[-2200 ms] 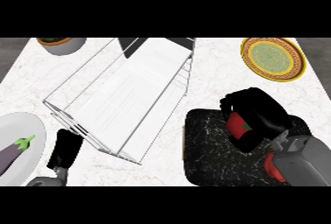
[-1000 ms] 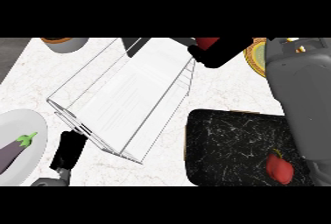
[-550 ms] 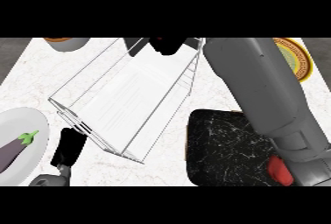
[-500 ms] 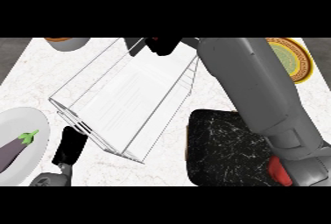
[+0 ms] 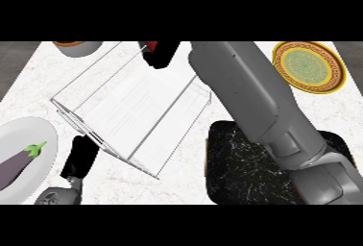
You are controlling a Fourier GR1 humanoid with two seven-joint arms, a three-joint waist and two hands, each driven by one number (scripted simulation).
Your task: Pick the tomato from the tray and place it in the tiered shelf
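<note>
The right robot hand (image 5: 160, 52) reaches to the top middle of the frame, over the far end of the clear shelf (image 5: 135, 120). Its black fingers are curled, and a sliver of red shows at about their upper left edge, which I take to be the tomato (image 5: 151, 46), mostly hidden inside the grasp. The grey forearm runs diagonally from lower right, crossing the dark tray (image 5: 241, 163), so I cannot tell whether anything lies on the tray's right part.

A tomato is light, round and smooth, with a skin that bruises easily; it will likely roll on a sloped shelf, so a wrap around its middle suits it best.

The left robot hand (image 5: 78, 161) rests at the lower left, fingers straight, beside a white plate (image 5: 21, 134) holding an eggplant (image 5: 18, 166). A yellow plate (image 5: 309, 65) sits upper right on the table (image 5: 42, 81).
</note>
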